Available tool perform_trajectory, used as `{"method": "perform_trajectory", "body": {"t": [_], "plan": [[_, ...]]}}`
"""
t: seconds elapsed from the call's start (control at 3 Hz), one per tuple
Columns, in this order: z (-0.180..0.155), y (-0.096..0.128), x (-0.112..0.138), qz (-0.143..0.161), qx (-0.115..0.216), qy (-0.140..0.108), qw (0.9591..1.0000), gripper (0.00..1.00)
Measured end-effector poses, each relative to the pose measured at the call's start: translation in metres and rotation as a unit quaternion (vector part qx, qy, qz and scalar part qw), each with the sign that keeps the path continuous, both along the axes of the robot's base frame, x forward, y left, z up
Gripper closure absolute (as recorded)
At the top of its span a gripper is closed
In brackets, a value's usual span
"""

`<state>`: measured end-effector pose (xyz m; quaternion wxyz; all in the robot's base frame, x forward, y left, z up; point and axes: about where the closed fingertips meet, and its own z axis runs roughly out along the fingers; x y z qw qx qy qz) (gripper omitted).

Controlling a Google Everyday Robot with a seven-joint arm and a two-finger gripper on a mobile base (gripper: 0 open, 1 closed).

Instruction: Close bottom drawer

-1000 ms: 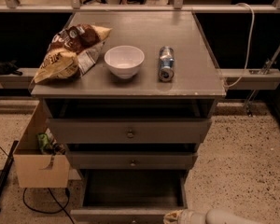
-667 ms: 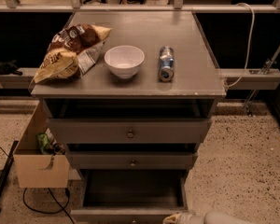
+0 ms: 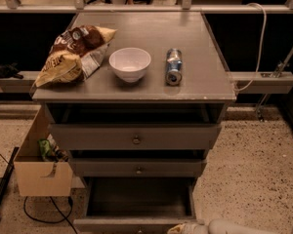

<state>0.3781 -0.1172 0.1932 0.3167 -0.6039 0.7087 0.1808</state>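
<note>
The bottom drawer (image 3: pixel 136 204) of the grey cabinet stands pulled far out, its dark box interior showing, and its front panel (image 3: pixel 122 225) lies at the frame's bottom edge. My gripper (image 3: pixel 181 228) is at the bottom edge, right at the right end of that front panel, with the pale arm (image 3: pixel 234 226) trailing to the right. The middle drawer (image 3: pixel 136 168) and top drawer (image 3: pixel 136 137) are each slightly out.
On the cabinet top (image 3: pixel 195 82) lie a chip bag (image 3: pixel 73 55), a white bowl (image 3: pixel 130 63) and a can on its side (image 3: pixel 174 66). A cardboard box (image 3: pixel 39 167) stands on the floor at the left, with a black cable beside it. A rail runs behind.
The gripper and arm have shifted slightly lower and left along the drawer front. The drawer has not visibly moved.
</note>
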Motion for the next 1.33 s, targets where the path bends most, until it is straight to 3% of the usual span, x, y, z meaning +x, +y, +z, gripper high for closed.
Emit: {"method": "perform_trajectory", "body": {"t": [0.33, 1.0, 1.33], "plan": [[-0.018, 0.002, 0.004, -0.001, -0.002, 0.010, 0.9999, 0.96], [-0.018, 0.002, 0.004, -0.001, -0.002, 0.010, 0.9999, 0.50], [-0.031, 0.013, 0.013, 0.007, -0.013, 0.019, 0.9997, 0.19]]}}
